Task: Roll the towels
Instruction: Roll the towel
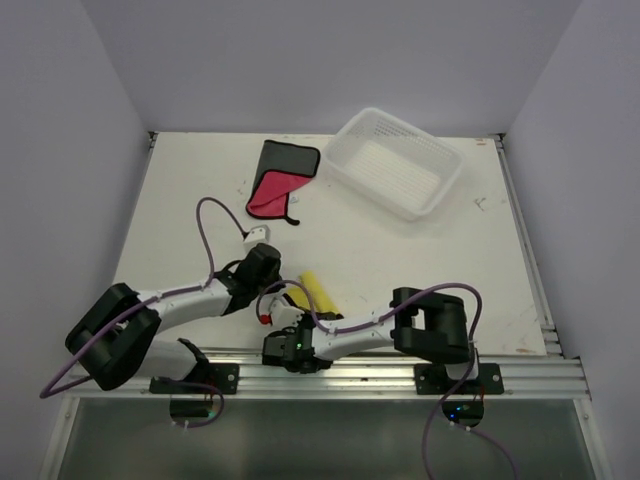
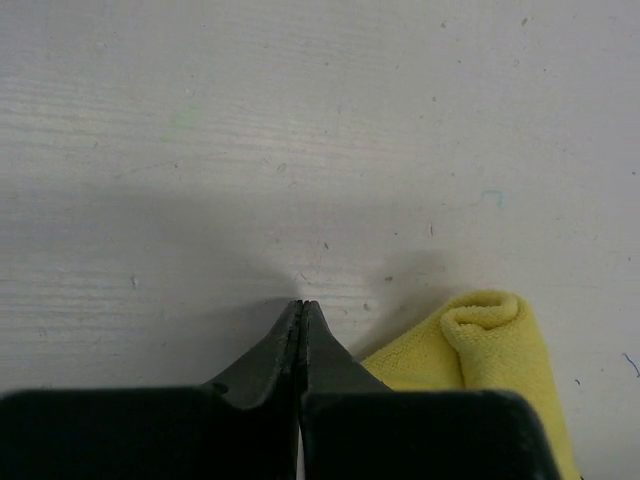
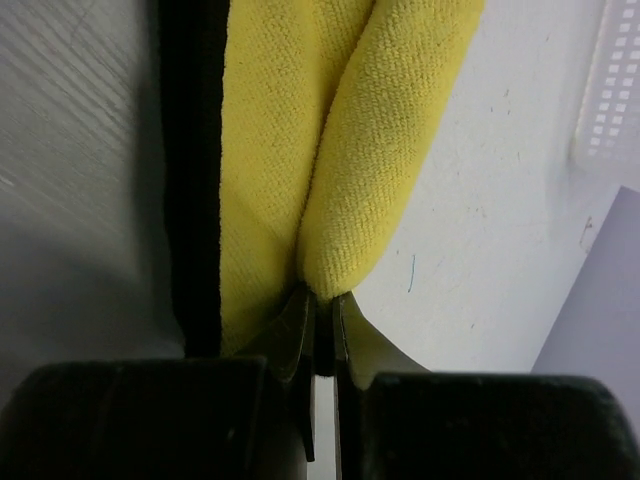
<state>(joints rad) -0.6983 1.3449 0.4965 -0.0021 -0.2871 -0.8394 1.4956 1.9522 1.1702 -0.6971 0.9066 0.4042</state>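
Observation:
A yellow towel (image 1: 318, 292) lies partly rolled into a narrow roll near the table's front middle. My right gripper (image 1: 314, 318) is at its near end; in the right wrist view the jaws (image 3: 318, 300) are pinched on the end of the yellow towel (image 3: 360, 150). My left gripper (image 1: 268, 262) is shut and empty just left of the roll; its closed tips (image 2: 302, 303) rest by the table, with the roll's end (image 2: 490, 340) to their right. A red and black towel (image 1: 280, 180) lies partly folded at the back.
A white plastic basket (image 1: 395, 160) stands at the back right, also seen in the right wrist view (image 3: 612, 90). A small white camera (image 1: 260, 235) on a purple cable sits on the left gripper. The aluminium rail (image 1: 380, 370) runs along the front edge.

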